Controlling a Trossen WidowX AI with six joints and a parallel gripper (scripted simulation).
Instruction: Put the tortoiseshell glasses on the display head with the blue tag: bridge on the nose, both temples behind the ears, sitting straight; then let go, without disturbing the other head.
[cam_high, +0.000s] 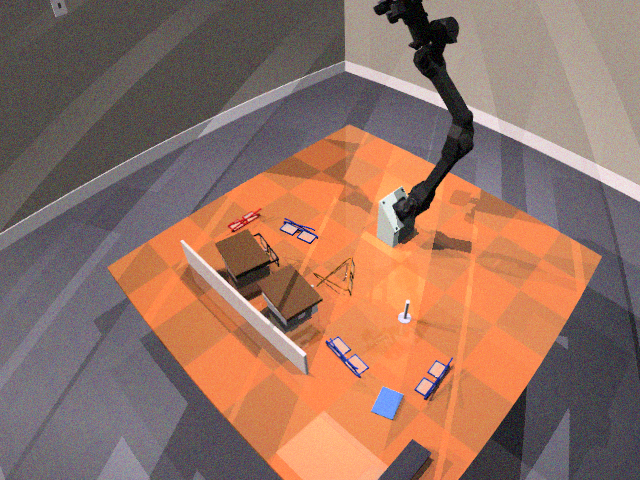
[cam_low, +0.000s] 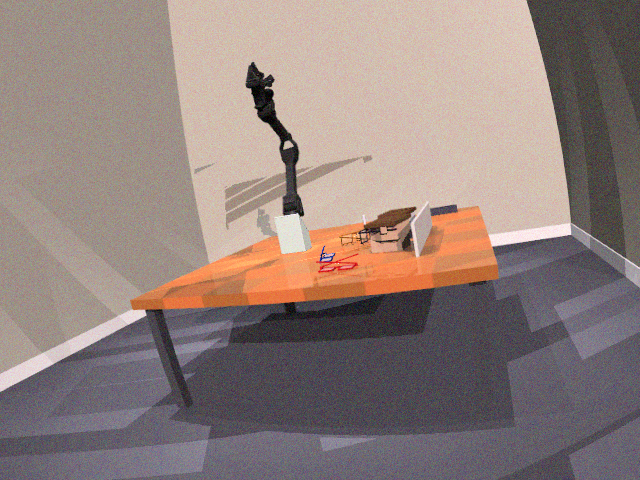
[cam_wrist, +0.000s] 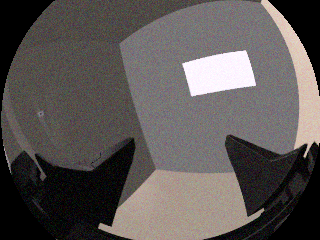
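The tortoiseshell glasses (cam_high: 352, 277), thin and amber-brown, are on the table in front of the nearer head, temples spread; they also show in the exterior view. Two block-like display heads with brown tops stand side by side: the nearer head (cam_high: 290, 292) and the farther head (cam_high: 242, 252). In the exterior view they overlap. No blue tag can be made out on either. Dark glasses (cam_high: 267, 250) are at the farther head's front; whether it wears them is unclear. My gripper (cam_wrist: 180, 139) is open and empty, raised high above the table and far from the glasses.
A white upright panel (cam_high: 242, 304) stands behind the heads. Red glasses (cam_high: 244, 220) and blue glasses (cam_high: 298, 230) (cam_high: 347, 356) (cam_high: 434, 378) lie around. A small white stand (cam_high: 404, 317), a blue card (cam_high: 387, 403), a pale mat (cam_high: 328, 449) and a dark block (cam_high: 408, 459) are also there.
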